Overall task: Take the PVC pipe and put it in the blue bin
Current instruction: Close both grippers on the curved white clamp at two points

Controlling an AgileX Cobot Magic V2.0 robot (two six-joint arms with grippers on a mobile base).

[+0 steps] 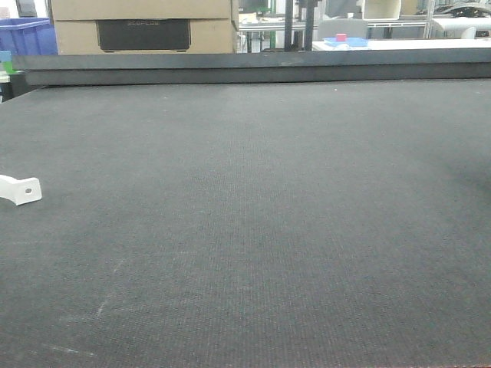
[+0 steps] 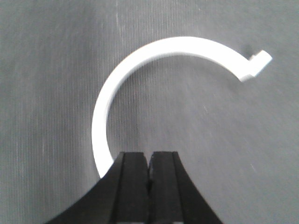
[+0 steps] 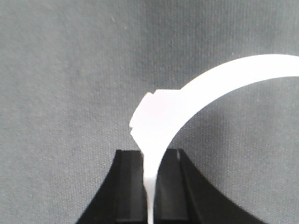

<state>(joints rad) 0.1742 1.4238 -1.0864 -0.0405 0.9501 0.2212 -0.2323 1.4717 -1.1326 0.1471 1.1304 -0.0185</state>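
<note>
From the front, the PVC pipe [image 1: 20,189] lies at the far left edge of the bench [image 1: 268,230]. It runs left to right with its holed tab pointing right, and the frame cuts off the rest. The blue bin [image 1: 27,37] stands beyond the bench's far left corner, well apart from it.

My left end effector [image 2: 149,170] has its jaws pressed together with nothing between them. A PVC pipe [image 2: 140,56] arcs from beside its left finger up and over to the right, ending in a stubby tab.

My right end effector [image 3: 150,186] is clamped on a thin white edge of a PVC pipe [image 3: 159,116], whose curve sweeps up and off to the right. I cannot tell whether the views show one piece or several.
</note>
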